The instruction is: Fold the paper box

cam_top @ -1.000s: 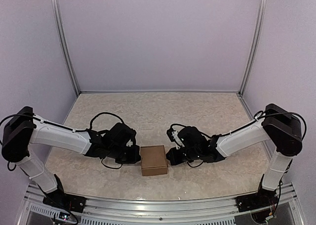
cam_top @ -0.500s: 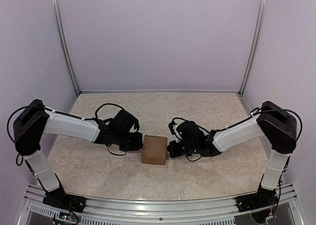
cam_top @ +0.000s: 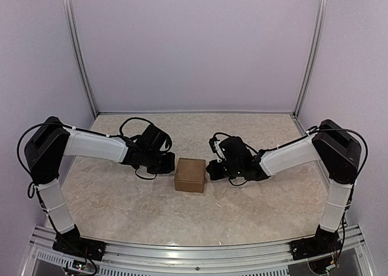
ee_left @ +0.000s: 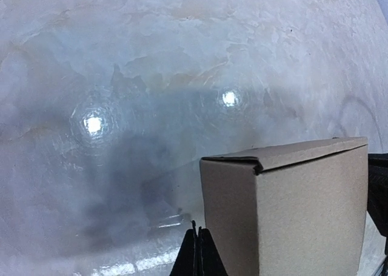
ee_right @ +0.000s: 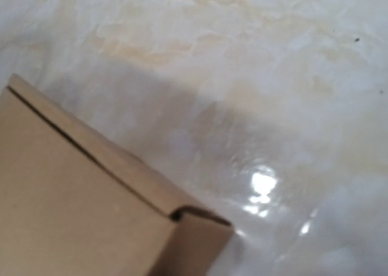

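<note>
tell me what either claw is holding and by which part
No grip shows. The left claw is shut beside the paper box, clamping nothing; the right claw sits at its other side, state unclear.

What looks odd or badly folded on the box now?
Only a small thing: the paper box stands closed and square, but at one top corner the lid edge lifts slightly, leaving a thin dark gap.
</note>
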Motion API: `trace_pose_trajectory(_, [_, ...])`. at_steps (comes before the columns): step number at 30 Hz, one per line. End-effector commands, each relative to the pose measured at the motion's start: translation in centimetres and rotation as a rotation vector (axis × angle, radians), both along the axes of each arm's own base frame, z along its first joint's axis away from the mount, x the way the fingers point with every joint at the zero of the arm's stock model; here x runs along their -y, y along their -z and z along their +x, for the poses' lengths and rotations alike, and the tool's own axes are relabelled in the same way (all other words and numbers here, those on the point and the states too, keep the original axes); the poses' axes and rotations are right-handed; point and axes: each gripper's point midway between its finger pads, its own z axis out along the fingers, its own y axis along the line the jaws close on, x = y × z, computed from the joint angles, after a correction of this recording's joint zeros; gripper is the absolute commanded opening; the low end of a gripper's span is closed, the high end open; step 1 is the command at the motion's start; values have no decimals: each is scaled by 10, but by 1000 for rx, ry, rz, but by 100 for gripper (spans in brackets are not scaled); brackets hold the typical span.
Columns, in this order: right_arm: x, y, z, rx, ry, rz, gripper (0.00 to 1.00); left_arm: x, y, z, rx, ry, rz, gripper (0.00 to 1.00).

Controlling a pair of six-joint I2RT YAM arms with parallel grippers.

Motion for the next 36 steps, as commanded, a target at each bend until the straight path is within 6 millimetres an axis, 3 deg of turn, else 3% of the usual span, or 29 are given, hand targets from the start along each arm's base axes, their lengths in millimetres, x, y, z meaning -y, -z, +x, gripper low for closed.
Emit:
trace_pose_trajectory(1, [18,7,9,9,23,-61,11,-21,3,8,16,-11,115,0])
trace_pose_trajectory(3, [25,-1,11,38,34,-74,16,-30,-8,11,48,-27,158,1])
trace_pose_trajectory(5, [34,-14,13,69,48,-99,25,-38,-19,13,74,-35,197,9])
trace_pose_trajectory(8, [48,-30,15,120,75,-147,45,-46,-43,15,116,-43,230,21])
trace_pose_trajectory(10, [57,-43,16,151,94,-165,66,-54,-59,16,150,-55,251,33])
trace_pose_trajectory(11, [62,-49,16,166,100,-171,91,-59,-67,16,169,-62,260,38])
trace_pose_trajectory(12, [66,-56,16,179,105,-179,98,-62,-75,16,186,-66,267,44])
trace_pose_trajectory(15, [76,-76,15,217,122,-188,100,-72,-103,17,242,-79,290,61])
trace_pose_trajectory(19, [92,-108,15,287,161,-209,100,-84,-135,17,292,-94,320,98])
trace_pose_trajectory(25, [146,-172,20,399,405,-301,100,-99,-186,18,331,-114,301,99])
trace_pose_trajectory(29, [189,-219,18,456,600,-387,100,-119,-218,21,352,-152,257,99])
trace_pose_trajectory(36, [239,-269,-3,539,741,-516,100,-163,-259,26,402,-229,162,99])
